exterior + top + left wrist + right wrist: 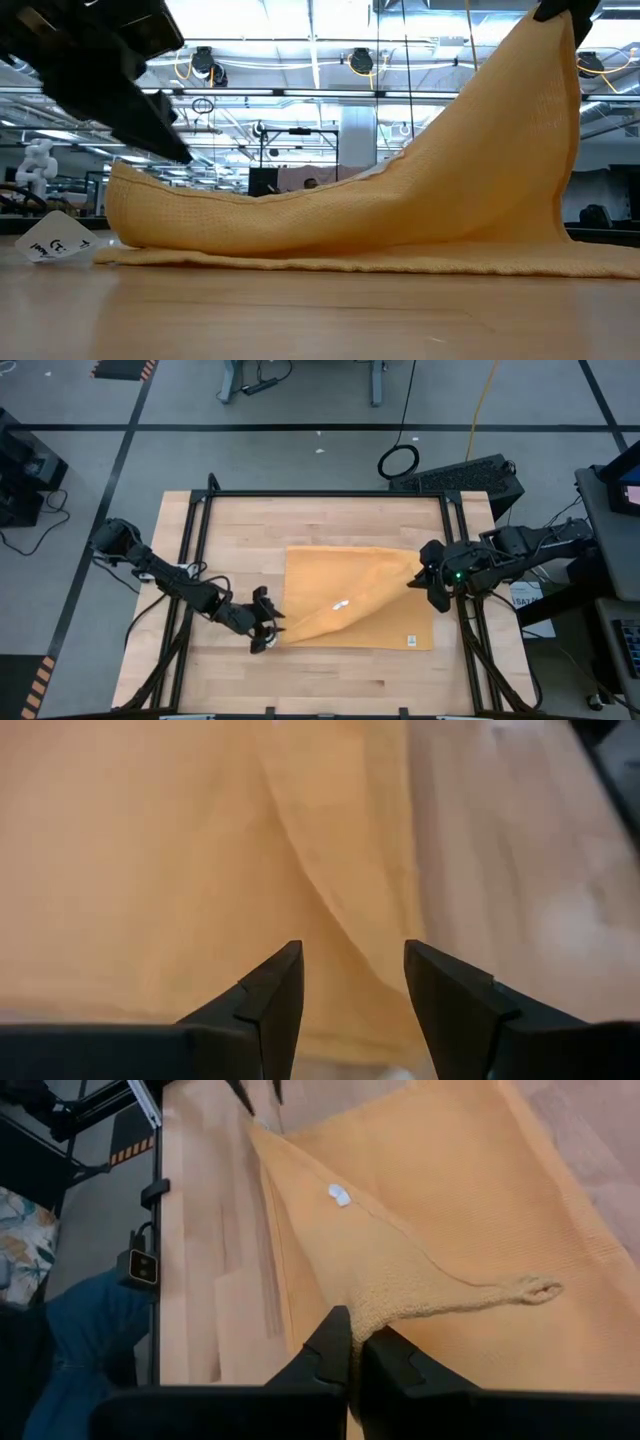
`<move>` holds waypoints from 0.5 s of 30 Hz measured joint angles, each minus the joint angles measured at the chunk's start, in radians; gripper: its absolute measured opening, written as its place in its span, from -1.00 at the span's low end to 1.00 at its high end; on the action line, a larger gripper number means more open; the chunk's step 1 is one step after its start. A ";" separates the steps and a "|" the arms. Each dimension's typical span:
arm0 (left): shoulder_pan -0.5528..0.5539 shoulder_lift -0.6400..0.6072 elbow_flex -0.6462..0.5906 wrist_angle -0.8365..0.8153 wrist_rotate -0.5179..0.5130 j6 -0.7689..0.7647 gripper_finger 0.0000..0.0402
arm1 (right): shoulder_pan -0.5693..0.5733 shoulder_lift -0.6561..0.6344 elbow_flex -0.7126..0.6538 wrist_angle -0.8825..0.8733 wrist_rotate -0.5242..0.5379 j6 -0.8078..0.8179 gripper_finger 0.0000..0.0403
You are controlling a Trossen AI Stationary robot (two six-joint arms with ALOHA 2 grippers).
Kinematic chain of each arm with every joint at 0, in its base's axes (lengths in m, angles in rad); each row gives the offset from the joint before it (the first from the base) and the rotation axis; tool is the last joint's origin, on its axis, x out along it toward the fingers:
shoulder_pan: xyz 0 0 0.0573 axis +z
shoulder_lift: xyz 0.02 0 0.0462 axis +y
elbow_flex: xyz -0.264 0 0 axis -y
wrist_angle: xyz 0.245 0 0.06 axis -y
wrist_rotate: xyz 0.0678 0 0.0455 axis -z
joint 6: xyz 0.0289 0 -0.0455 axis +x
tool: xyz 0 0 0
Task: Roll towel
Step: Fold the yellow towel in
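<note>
While the towel (355, 605) lies mostly flat on the tabletop (330, 675), its left edge sits doubled over, probably to start the roll. Left gripper (265, 632) at that edge, fingers (270, 995) partly open, holding nothing. Right gripper (437, 582) fingers (330, 1350) closed, pinching the right corner and lifting it clear, cloth taut between.
</note>
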State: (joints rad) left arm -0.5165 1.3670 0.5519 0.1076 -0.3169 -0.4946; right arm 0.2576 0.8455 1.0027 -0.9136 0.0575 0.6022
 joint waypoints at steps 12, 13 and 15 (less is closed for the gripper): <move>-0.154 0.063 -0.003 0.032 -0.151 -0.238 0.05 | 0.000 0.000 0.000 -0.004 0.027 -0.023 -1.00; -0.154 0.086 -0.003 0.046 -0.151 -0.239 0.07 | 0.000 0.000 0.000 -0.004 0.027 -0.022 -1.00; -0.149 0.124 -0.004 0.079 -0.144 -0.228 0.08 | 0.000 0.000 0.000 -0.004 0.028 -0.020 -1.00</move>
State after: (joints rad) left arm -0.6655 1.4915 0.5480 0.1865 -0.4607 -0.7231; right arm 0.2577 0.8459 1.0027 -0.9179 0.0853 0.5825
